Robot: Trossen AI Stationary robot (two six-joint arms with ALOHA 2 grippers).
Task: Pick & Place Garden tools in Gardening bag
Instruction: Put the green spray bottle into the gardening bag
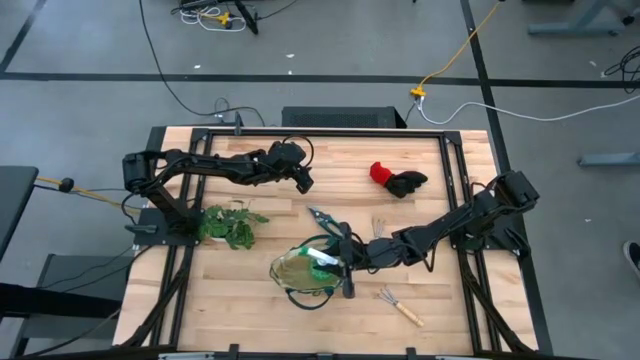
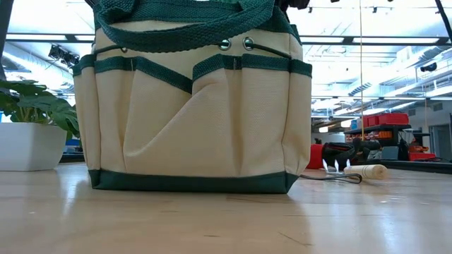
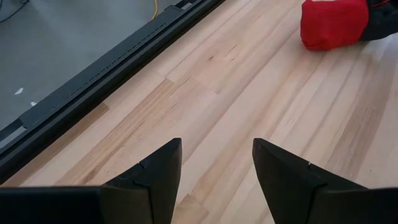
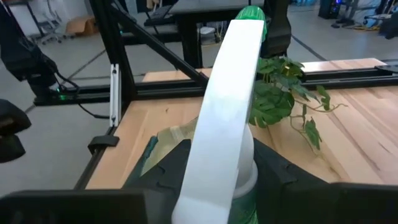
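Observation:
The beige gardening bag point(image 1: 305, 272) with green trim stands at the table's near middle and fills the low view point(image 2: 191, 106). My right gripper point(image 1: 345, 258) is shut on the green spray bottle point(image 1: 322, 262) at the bag's open mouth. My left gripper point(image 1: 300, 178) is open and empty above bare table at the far middle. The red-and-black gloves point(image 1: 396, 180) lie at the far right. The pruning shears point(image 1: 325, 218) and one hand rake point(image 1: 380, 228) lie just beyond the bag. The second rake point(image 1: 400, 305) lies near the front edge. My right gripper pinches the spray bottle's white trigger head point(image 4: 217, 143) between its two fingers point(image 4: 168, 168), one on each side. The head runs forward along the fingers, with its green nozzle point(image 4: 252, 12) at the far end. The bottle is over the bag's opening point(image 4: 165, 140). I cannot tell whether it rests on the bag.
A leafy plant point(image 1: 230, 225) in a white pot point(image 2: 28, 144) stands left of the bag. Black frame rails point(image 1: 320, 130) run along the table's far and side edges. Bare wood lies between the bag and the gloves.

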